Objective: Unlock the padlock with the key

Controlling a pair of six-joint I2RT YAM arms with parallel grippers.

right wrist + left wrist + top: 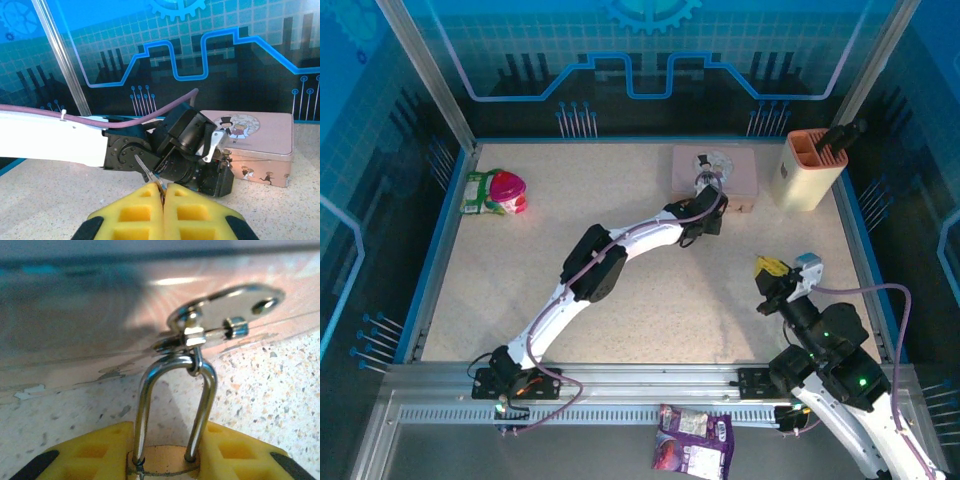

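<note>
Left gripper [165, 454] is clamped on the padlock [167, 466]: yellow pads tight on either side of the little brass body, with the silvery shackle sticking up out of it. The shackle is looped through the metal latch [227, 307] on the front of the pink tin [75, 325], so the lock hangs right against the tin, just above the speckled table [280, 390].

Right gripper [163, 197] has its yellow pads pressed together, pinching the key [148, 172]. It's just a thin dark sliver poking up and to the left out of the seam. It points toward the left arm [50, 137] and the tin, but is well apart from both.

From the top camera, the left arm stretches diagonally to the tin at the far edge. The right gripper [772, 272] sits nearer, on the right side. A beige holder [805, 172] stands just right of the tin, a pink toy [506, 190] is far left, and a purple snack bag [692, 438] lies on the front rail.
</note>
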